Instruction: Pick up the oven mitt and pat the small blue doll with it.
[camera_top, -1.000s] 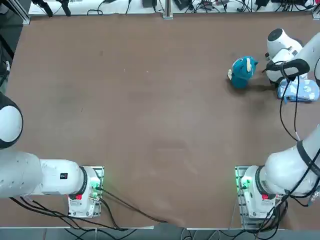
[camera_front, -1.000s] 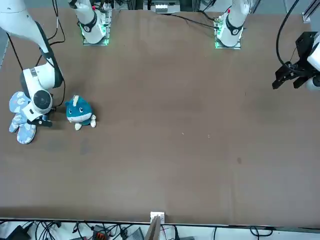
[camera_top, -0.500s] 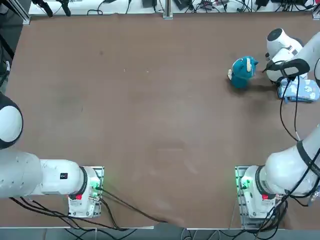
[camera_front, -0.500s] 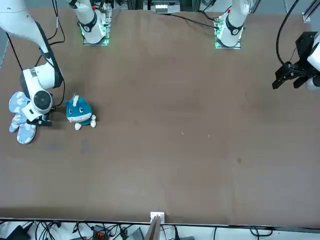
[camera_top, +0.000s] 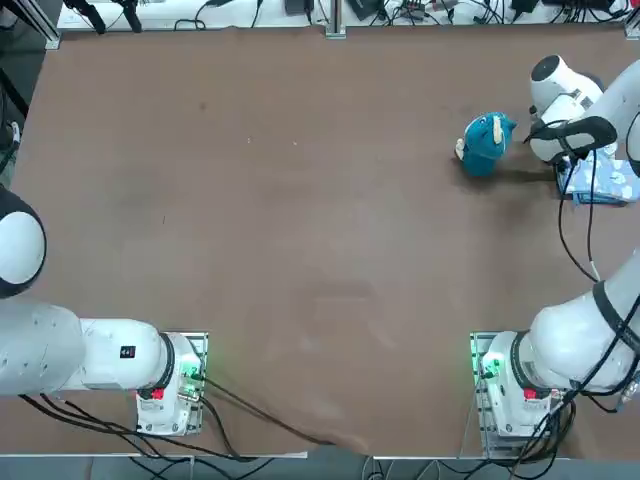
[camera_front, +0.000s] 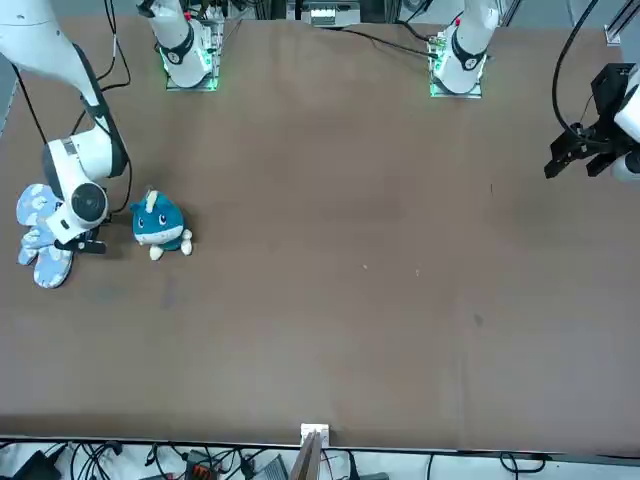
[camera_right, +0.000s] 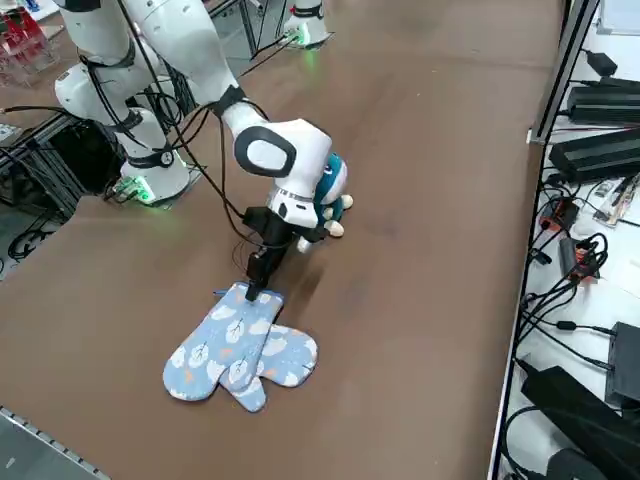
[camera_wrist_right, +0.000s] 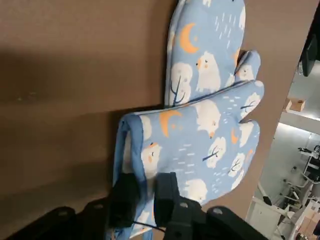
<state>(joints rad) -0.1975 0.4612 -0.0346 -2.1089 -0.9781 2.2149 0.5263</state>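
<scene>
our right gripper pinches the cuff edge of the upper oven mitt, which overlaps a second mitt; the small blue doll sits just behind us.

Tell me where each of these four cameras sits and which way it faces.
Top: overhead, looking down; both bases at bottom; small blue doll upper right.
Front: across the table, facing the robot; right gripper beside the doll.
Right side: raised, looking diagonally; right arm above oven mitt.
Right wrist: on the wrist; fingers pinching the mitt's cuff.
Side and wrist views share both mitts.
</scene>
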